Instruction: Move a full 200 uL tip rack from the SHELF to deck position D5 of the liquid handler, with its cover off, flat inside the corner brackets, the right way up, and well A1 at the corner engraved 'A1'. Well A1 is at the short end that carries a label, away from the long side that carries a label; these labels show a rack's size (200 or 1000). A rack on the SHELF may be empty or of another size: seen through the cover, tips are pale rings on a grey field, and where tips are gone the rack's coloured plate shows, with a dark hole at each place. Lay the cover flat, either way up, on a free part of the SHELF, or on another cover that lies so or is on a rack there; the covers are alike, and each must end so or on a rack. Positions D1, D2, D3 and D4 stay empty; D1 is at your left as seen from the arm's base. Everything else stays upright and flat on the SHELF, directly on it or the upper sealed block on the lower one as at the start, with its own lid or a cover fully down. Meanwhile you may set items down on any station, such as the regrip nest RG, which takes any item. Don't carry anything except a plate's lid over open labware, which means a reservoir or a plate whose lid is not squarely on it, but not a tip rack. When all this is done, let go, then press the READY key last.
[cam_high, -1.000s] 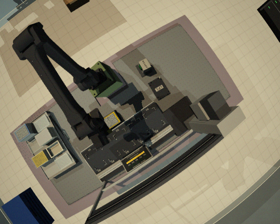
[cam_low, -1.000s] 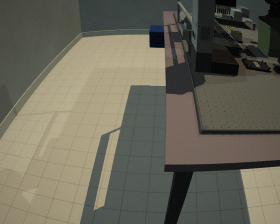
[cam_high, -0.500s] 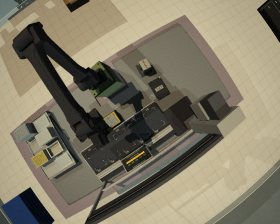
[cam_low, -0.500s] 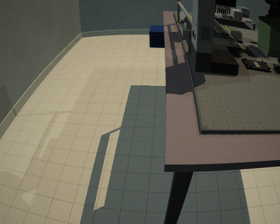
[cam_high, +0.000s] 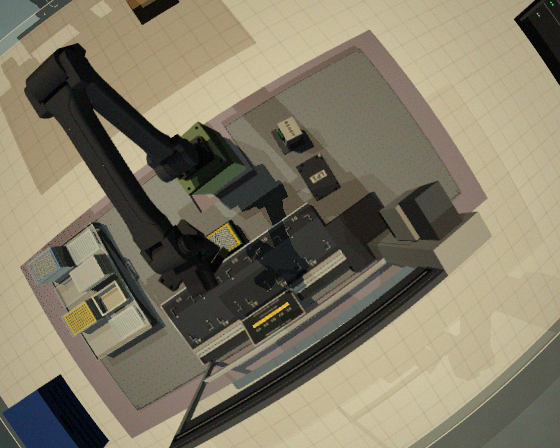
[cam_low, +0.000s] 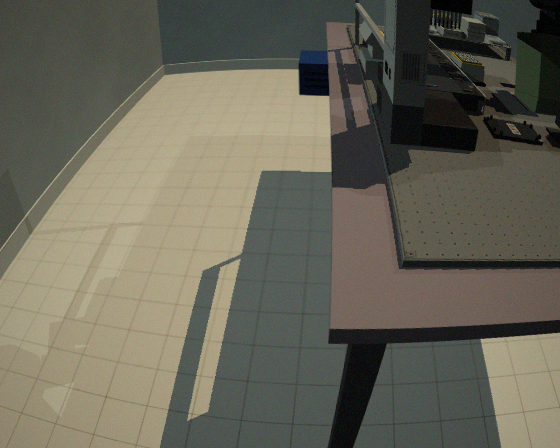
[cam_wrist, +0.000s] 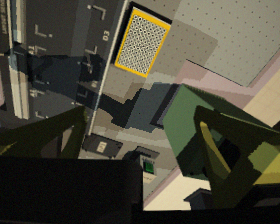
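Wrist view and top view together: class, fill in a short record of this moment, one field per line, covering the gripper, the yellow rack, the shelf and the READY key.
gripper: jaws wide open, holding nothing
yellow-framed tip rack: lies in a dark nest beside the deck's edge, apart from the gripper; pale rings across its whole face
deck: nothing stands inside the corner brackets that show
shelf: several racks and boxes, among them a second yellow rack
READY key: untouched, arm not near it

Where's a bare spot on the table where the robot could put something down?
The dotted grey board looks bare beyond the READY key. The shelf is packed with racks. A yellow rack sits beside the deck, near the open gripper.
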